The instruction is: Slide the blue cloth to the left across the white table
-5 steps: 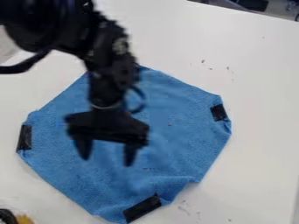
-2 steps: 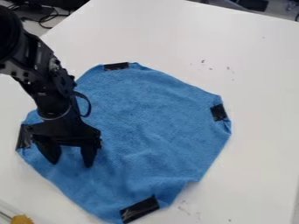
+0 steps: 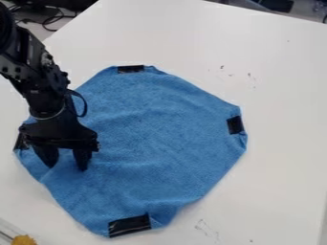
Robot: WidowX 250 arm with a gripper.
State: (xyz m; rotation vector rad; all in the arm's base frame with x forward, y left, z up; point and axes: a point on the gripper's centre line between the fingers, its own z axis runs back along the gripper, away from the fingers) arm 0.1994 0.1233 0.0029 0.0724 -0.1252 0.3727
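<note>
Toward the view's left edge, the slanting arm (image 3: 39,83) points its gripper (image 3: 66,167) downward, jaws clearly apart and gripping nothing, over the blue cloth (image 3: 150,143) spread across the white table (image 3: 275,119).

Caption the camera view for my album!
Black pincer at a blue cloth with black tape patches, on a white table.

The black robot arm (image 3: 38,79) enters at the upper left edge of the view and slopes down and rightward to the wrist (image 3: 49,114), beside which a thin black cable (image 3: 85,104) forms a loop. The hand (image 3: 66,167) hangs below, its wide crosspiece nearly level across the view, its two dark, tapering fingers pointing downward, side by side and parted by a visible gap.
</note>
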